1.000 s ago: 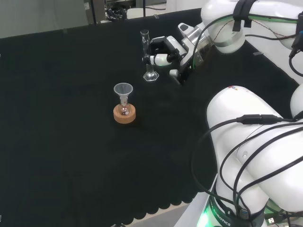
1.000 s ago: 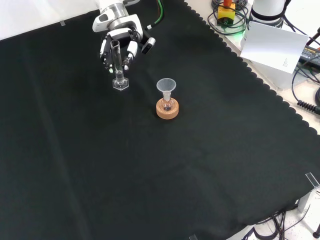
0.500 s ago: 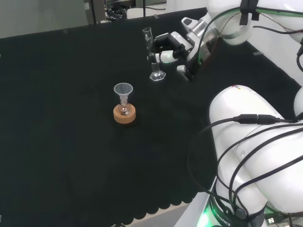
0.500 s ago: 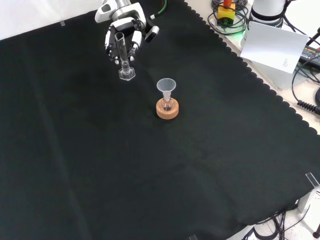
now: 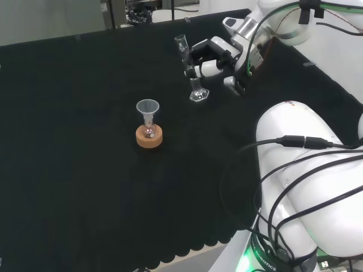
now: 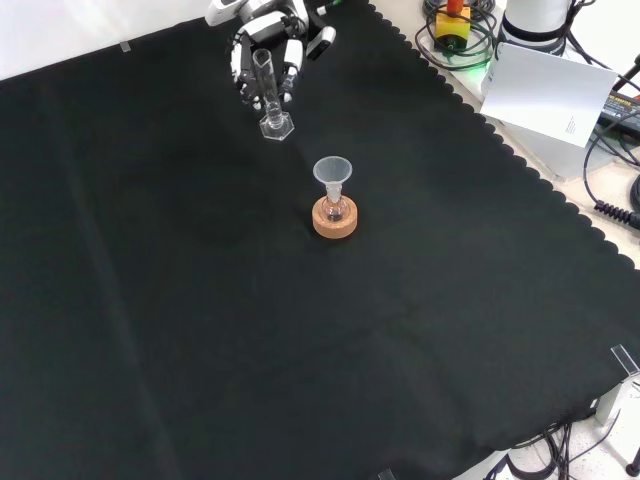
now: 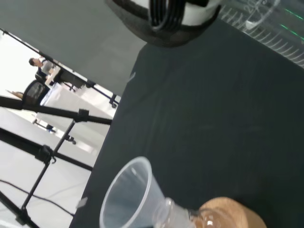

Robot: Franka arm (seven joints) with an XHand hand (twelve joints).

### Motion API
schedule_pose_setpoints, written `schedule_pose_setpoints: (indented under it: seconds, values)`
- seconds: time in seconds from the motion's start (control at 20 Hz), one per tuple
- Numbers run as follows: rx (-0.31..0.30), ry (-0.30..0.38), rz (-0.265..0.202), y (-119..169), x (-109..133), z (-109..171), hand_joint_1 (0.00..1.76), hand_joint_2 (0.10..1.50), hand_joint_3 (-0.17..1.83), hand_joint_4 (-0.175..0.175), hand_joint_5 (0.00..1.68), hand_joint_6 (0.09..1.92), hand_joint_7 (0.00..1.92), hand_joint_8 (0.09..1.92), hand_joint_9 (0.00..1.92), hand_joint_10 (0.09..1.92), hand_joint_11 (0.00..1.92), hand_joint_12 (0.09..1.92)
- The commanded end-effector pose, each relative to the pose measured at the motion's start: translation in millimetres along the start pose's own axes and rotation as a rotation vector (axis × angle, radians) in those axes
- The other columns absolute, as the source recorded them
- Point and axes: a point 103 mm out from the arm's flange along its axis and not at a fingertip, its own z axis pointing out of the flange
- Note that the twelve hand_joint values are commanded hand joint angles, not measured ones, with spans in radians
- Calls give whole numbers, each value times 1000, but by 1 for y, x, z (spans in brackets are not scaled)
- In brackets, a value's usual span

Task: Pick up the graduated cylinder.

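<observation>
The clear graduated cylinder (image 5: 190,66) with a hexagonal foot is held in the hand (image 5: 218,56), whose fingers curl round its tube. It tilts slightly, and its foot seems to hang just above the cloth. In the front view the cylinder (image 6: 270,95) and the hand (image 6: 270,40) are near the far edge of the cloth. In the wrist view the cylinder's marked wall (image 7: 270,28) shows beside a blurred finger (image 7: 166,19).
A small flask with a clear funnel (image 5: 148,109) in its neck stands on a cork ring (image 5: 149,136), nearer the middle of the cloth; it is also in the front view, flask and funnel (image 6: 333,180), and in the wrist view (image 7: 137,194). White arm links (image 5: 306,170) stand at the head view's right.
The hand has carried the cylinder to the right in the head view, and up and right in the front view. The flask and funnel have not moved.
</observation>
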Motion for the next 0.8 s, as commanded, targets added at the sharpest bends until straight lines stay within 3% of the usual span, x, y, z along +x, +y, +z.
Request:
schedule_pose_setpoints:
  seconds: [0.05, 0.3, 0.6, 0.8]
  values:
    - [60, -32, 17, -26, 8, 4, 1301, 1006, -1, -175, 1210, 611, 1264, 571, 1565, 111, 1285, 717]
    - [94, -55, 30, -44, 13, 10, 1301, 1005, -1, -175, 1215, 603, 1270, 562, 1577, 91, 1287, 711]
    - [190, -136, 55, -52, 14, 20, 1301, 1004, -1, -175, 1217, 600, 1272, 559, 1582, 87, 1289, 710]
    - [215, -171, 73, -54, 14, 22, 1302, 1004, -2, -175, 1218, 598, 1272, 557, 1585, 87, 1290, 709]
